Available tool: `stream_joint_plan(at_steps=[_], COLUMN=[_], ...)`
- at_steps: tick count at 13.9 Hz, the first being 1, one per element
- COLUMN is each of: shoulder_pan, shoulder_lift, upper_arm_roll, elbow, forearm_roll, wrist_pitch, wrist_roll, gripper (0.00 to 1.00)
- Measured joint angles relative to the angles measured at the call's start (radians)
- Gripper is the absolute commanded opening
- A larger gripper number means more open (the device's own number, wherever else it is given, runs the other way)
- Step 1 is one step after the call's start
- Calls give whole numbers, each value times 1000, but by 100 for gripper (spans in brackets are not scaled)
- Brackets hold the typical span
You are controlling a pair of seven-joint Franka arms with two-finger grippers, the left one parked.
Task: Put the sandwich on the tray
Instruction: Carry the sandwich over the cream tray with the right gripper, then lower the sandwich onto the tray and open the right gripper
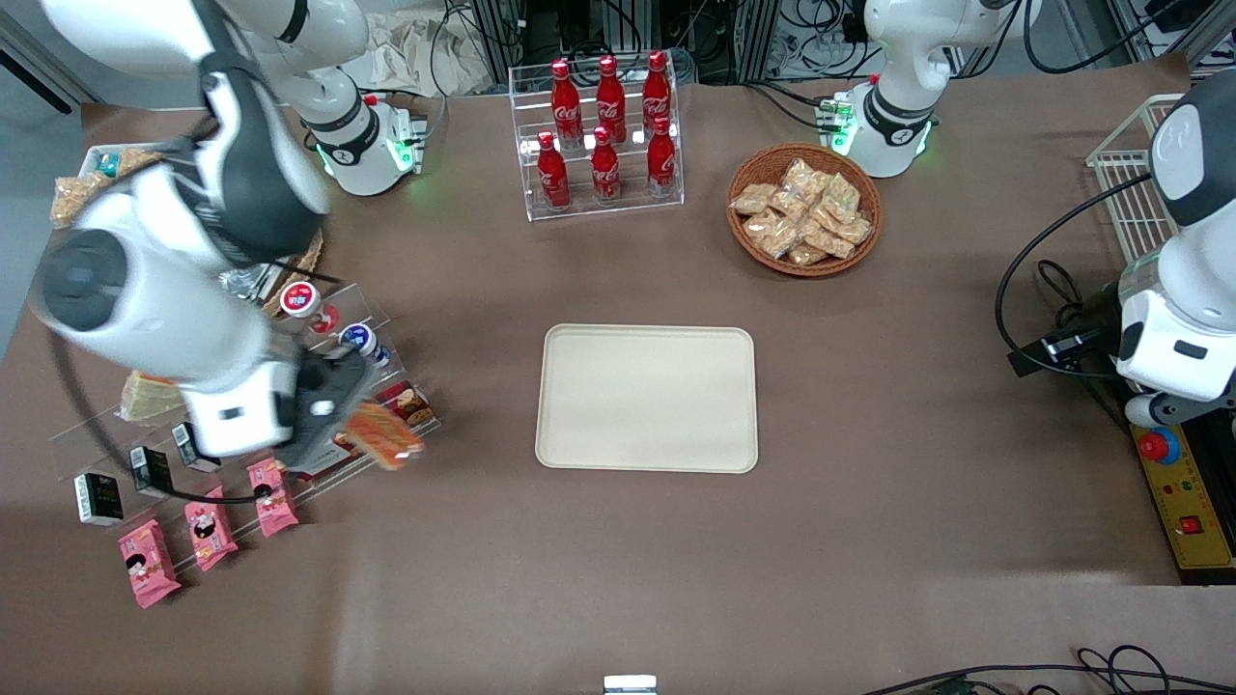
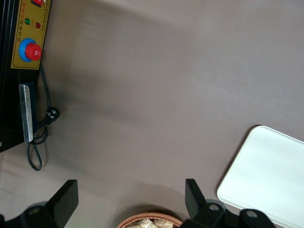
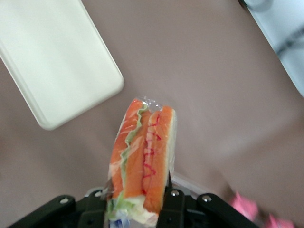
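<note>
My right gripper [image 1: 362, 425] is shut on the sandwich [image 1: 384, 436], a wrapped wedge with orange-red and green layers, and holds it above the brown table at the edge of the clear snack rack. In the right wrist view the sandwich [image 3: 142, 164] sits clamped between the two black fingers [image 3: 172, 197]. The cream-beige tray [image 1: 647, 398] lies flat in the middle of the table, apart from the sandwich, toward the parked arm's end. It also shows in the right wrist view [image 3: 52, 61] and the left wrist view [image 2: 270, 175].
A clear rack [image 1: 241, 425] under my arm holds another wrapped sandwich [image 1: 147, 398], small cups [image 1: 301, 299] and boxes. Pink snack packets [image 1: 208, 526] lie nearer the camera. A cola bottle rack [image 1: 603, 135] and a wicker basket of snacks [image 1: 803, 208] stand farther away.
</note>
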Motion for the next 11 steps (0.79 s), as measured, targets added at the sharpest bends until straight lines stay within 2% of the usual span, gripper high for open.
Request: stream_joint_plan(at_steps=[7,9,11], shoulder_pan=[266,325,374], shoulder_lift=[182,241,295], upper_arm_roll=[1,-1,-4], elbow=[-5,-5,-5], forearm_roll=[-1,-27,-83], wrist_pitch=[309,371,419], wrist_roll=[18,23,63], gripper=[38,38,38])
